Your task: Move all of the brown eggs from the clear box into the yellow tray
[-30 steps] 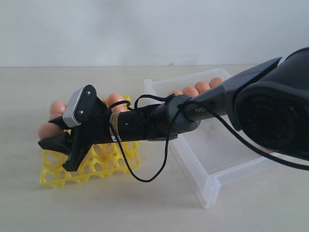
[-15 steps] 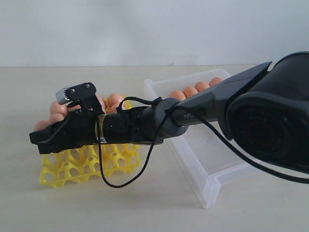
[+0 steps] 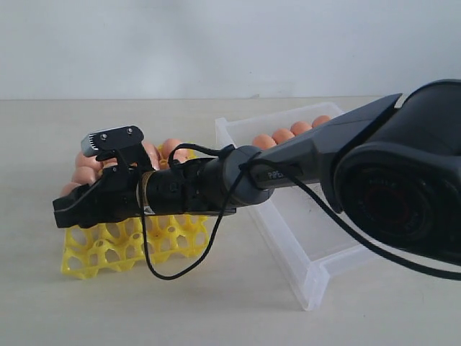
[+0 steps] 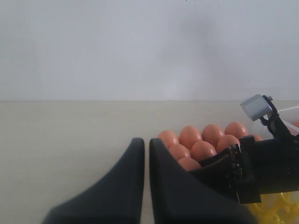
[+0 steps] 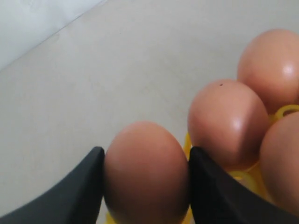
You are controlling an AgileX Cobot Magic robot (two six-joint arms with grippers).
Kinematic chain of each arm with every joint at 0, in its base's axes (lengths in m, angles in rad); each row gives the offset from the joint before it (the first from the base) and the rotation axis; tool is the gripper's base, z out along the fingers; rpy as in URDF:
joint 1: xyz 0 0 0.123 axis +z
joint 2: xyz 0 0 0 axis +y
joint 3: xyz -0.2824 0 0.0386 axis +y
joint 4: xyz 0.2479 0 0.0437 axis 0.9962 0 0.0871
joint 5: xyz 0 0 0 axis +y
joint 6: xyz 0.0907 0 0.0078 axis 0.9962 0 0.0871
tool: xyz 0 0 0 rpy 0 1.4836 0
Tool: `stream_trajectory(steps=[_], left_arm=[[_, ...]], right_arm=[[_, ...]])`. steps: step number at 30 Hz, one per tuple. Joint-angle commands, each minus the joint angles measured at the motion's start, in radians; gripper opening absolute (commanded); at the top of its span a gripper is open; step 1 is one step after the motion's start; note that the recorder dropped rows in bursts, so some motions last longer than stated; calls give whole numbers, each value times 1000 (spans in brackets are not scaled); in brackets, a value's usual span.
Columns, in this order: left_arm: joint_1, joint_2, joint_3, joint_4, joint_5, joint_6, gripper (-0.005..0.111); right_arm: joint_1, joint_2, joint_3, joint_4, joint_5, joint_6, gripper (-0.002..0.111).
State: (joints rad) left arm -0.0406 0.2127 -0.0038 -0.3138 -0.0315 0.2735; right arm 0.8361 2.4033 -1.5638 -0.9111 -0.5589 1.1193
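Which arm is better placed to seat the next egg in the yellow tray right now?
Right. The right gripper is closed on a brown egg over the edge of the yellow tray, beside the seated eggs. The left gripper is shut, empty and apart from the tray.

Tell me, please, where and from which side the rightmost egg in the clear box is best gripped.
Across its rounded middle, from above, I think: the rightmost egg lies by the clear box's far wall with another egg close beside it, so its top is the freest way in. Whether a jaw fits behind it I cannot tell.
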Motion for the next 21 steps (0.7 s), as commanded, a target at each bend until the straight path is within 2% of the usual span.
stream_trajectory(steps=[1,3,5,21], left_arm=[[-6,3,4,-5,-13,5,4],[-6,3,4,-5,-13,5,4],[-6,3,4,-5,-13,5,4],[-6,3,4,-5,-13,5,4]], right_arm=[[1,-3,-5,-5,16,10,30],[1,-3,-5,-5,36,10,45],[1,-3,-5,-5,49,18,50],[1,-3,-5,17,71,16,50]])
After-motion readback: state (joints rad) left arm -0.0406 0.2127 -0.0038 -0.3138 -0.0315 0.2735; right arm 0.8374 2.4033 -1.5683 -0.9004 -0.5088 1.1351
